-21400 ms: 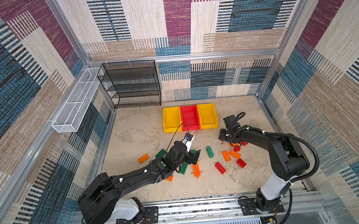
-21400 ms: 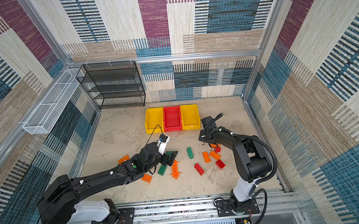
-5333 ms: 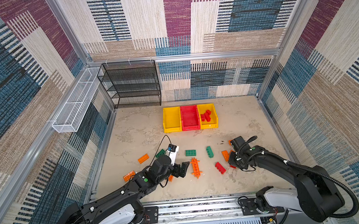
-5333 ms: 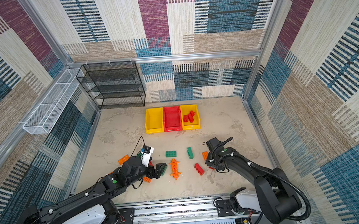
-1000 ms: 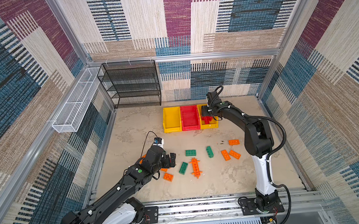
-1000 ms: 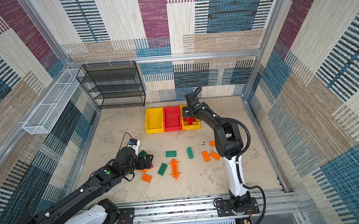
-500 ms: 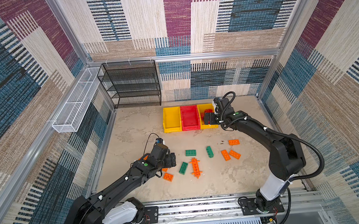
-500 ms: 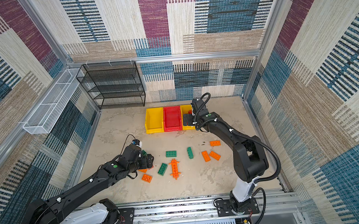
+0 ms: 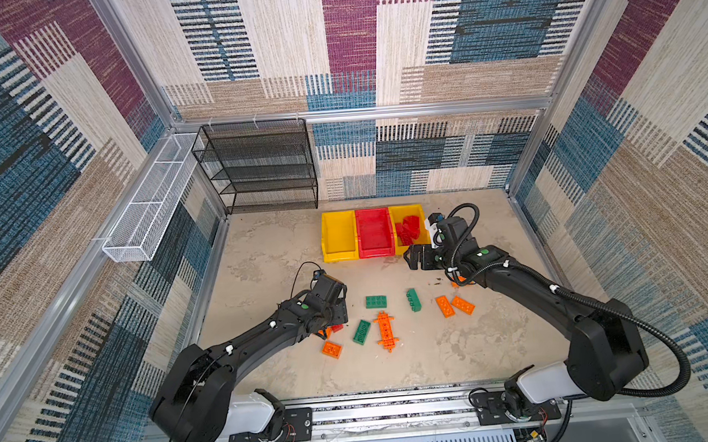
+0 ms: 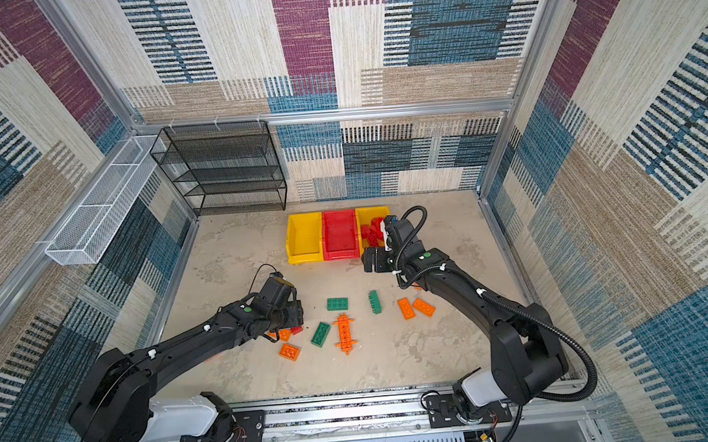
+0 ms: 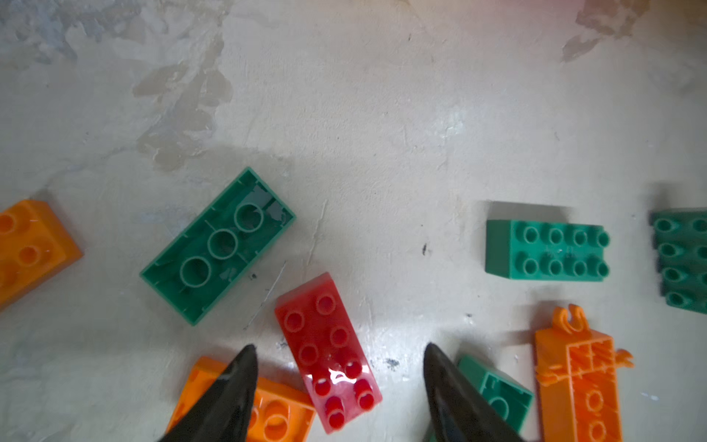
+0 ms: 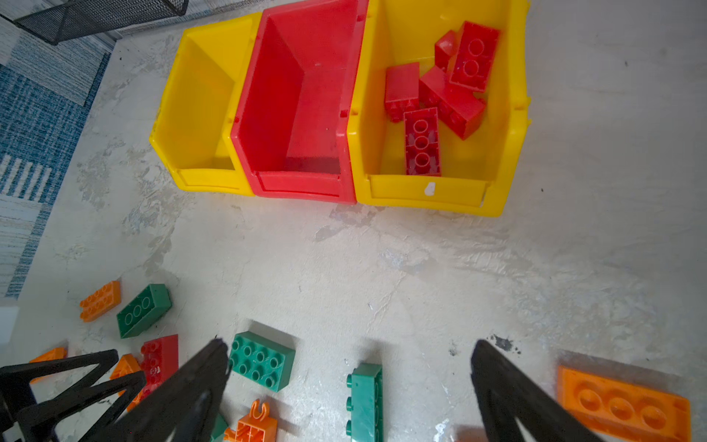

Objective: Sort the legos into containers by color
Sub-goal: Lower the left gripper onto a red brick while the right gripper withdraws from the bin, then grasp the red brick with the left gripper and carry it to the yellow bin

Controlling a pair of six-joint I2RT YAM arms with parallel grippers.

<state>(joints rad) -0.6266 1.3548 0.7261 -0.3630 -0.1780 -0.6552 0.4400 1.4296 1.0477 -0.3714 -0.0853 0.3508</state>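
In a top view the left gripper (image 9: 333, 314) hung over a red brick (image 9: 336, 327) among loose legos; the right gripper (image 9: 414, 261) hovered before the right yellow bin (image 9: 406, 207) holding red bricks (image 9: 409, 229). Left wrist: fingers (image 11: 225, 398) parted, straddling the red brick (image 11: 329, 352) untouched; closing looked next, though an orange brick (image 11: 275, 413) and a green brick (image 11: 493, 398) crowded them. Right wrist: fingers (image 12: 180, 394) spread wide, empty.

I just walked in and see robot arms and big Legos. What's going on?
Two robot arms are sorting Legos by color. The left arm has its jaws open around a red brick on the table, not gripping yet. The right arm, jaws wide and empty, is near the right yellow bin, which holds red bricks. The other two bins look empty. Green bricks and orange bricks wait on the table.
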